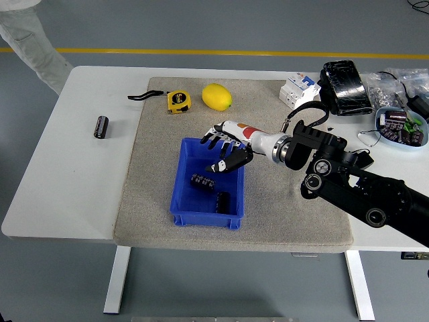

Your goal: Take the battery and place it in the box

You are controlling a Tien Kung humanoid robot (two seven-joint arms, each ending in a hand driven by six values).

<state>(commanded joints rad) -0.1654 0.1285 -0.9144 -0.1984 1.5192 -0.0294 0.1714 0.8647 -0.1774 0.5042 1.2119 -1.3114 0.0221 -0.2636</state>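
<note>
right hand point(224, 149): I see it over the far right part of the blue bin point(190, 212); fingers point(213, 140) spread and relaxed, nothing in them; palm faces down toward the bin; I can't tell if it touches the rim
right arm point(355, 188): black, comes in from the right edge, crosses the mat's right side
left hand: I don't see it from the head view
batteries in bin: two dark cylinders on the bin floor; one point(201, 182) lies near the middle, just below the fingertips; the other point(222, 200) sits nearer the front right corner; apart from each other
battery on table point(101, 126): dark, lying on bare white tabletop left of the mat, well away from the bin
mat point(147, 201): grey-beige, bin sits on its near middle part
far side of mat: yellow tape measure point(178, 100) with its black strap trailing left; lemon point(216, 96) just right of it
table right end: white breaker block point(299, 90); black bag point(345, 86); bowl point(400, 127) of small parts
person point(30, 35): only pale trousers visible at the top left corner, right by the table's far left corner
</note>
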